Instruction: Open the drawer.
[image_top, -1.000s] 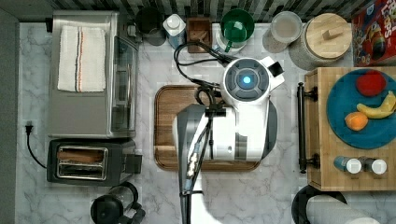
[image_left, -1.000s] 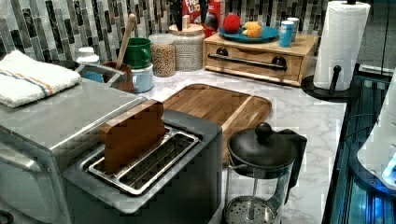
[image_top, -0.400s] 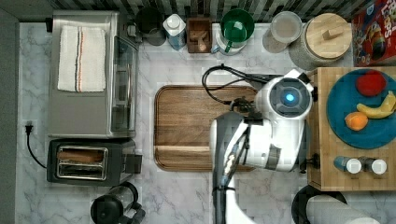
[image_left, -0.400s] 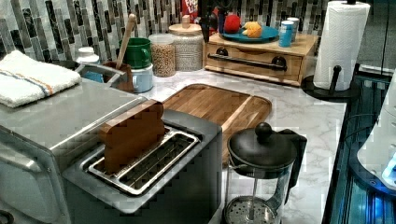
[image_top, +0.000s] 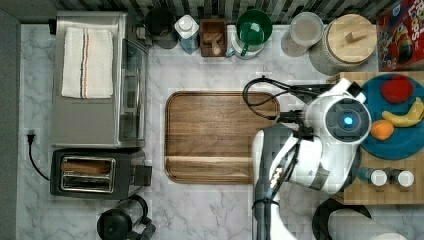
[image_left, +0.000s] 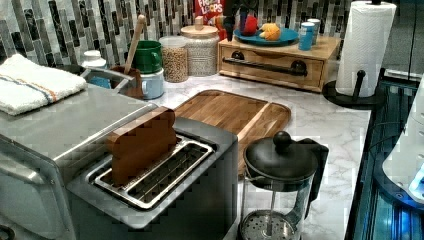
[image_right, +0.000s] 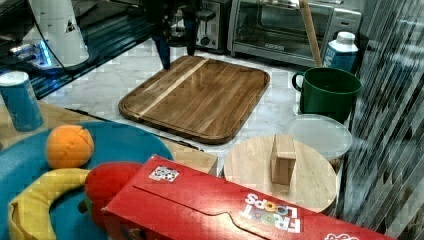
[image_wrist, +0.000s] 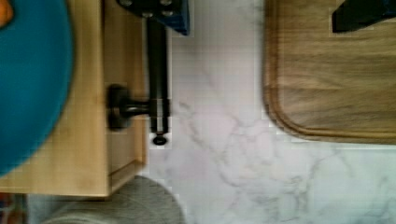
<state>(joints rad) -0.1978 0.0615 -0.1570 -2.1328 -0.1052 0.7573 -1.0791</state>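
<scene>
Evidently hand (image_wrist: 261, 11) wide open, empty.

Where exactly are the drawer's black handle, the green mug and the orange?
drawer handle (image_left: 263, 66), left view, middle of the bar
green mug (image_right: 328, 90), right view, outer wall
orange (image_right: 69, 146), right view, its middle

arm (image_top: 310, 150): white shell, grey joints | round blue light | black looped cable (image_top: 260, 97)

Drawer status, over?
Claw open, above the handle, not yet clamped. Drawer closed. Nothing in the way.
</scene>
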